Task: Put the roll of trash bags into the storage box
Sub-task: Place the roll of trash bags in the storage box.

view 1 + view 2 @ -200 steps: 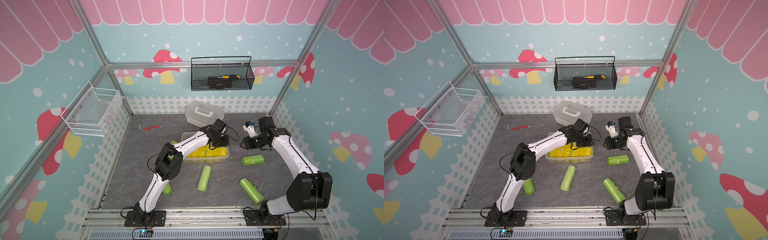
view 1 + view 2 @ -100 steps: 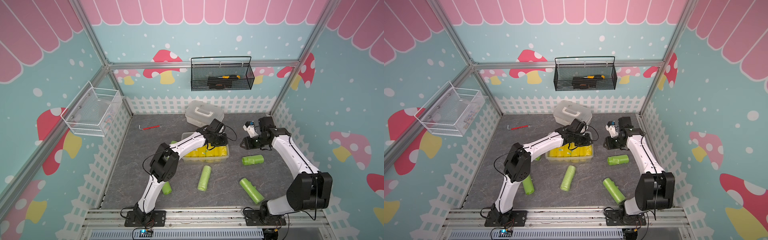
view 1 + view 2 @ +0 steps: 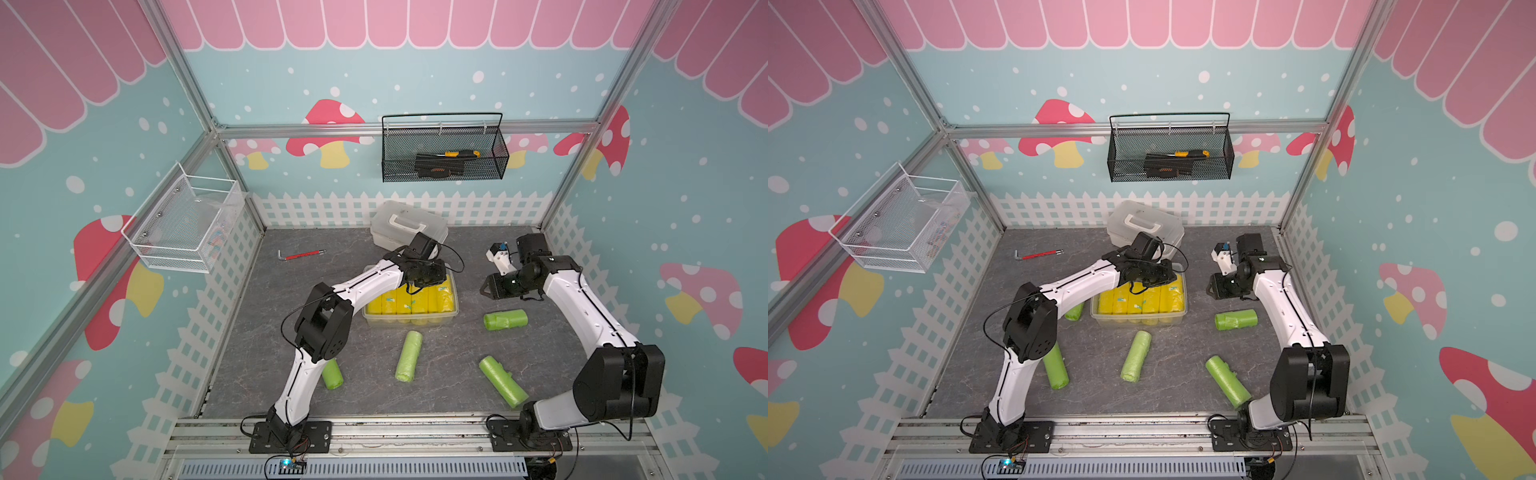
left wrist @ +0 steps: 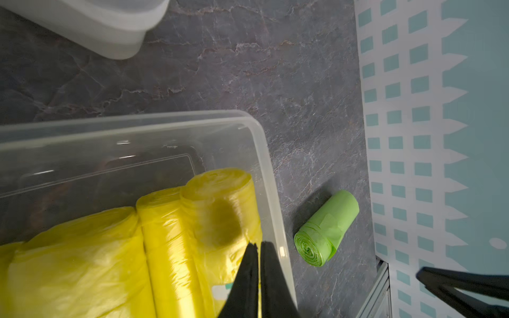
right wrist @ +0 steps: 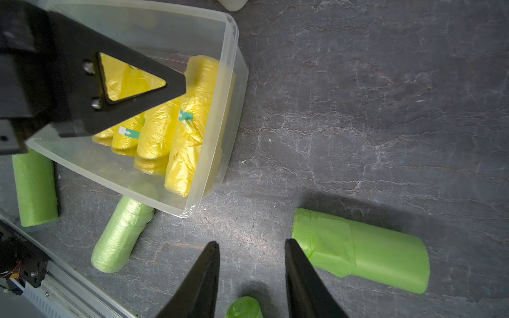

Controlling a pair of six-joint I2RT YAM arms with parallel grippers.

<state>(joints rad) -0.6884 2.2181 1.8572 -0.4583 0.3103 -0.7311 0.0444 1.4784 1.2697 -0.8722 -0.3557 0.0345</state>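
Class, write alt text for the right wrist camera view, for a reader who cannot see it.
A clear storage box holds yellow trash-bag rolls, with the shut left gripper over it. Four green rolls lie outside on the grey table; the open right gripper hangs beside one.

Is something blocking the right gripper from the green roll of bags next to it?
Nothing visible does. Only bare gray floor lies between the right gripper and the nearest green roll. The floor from that roll to the storage box is bare too, though yellow rolls lie inside it.
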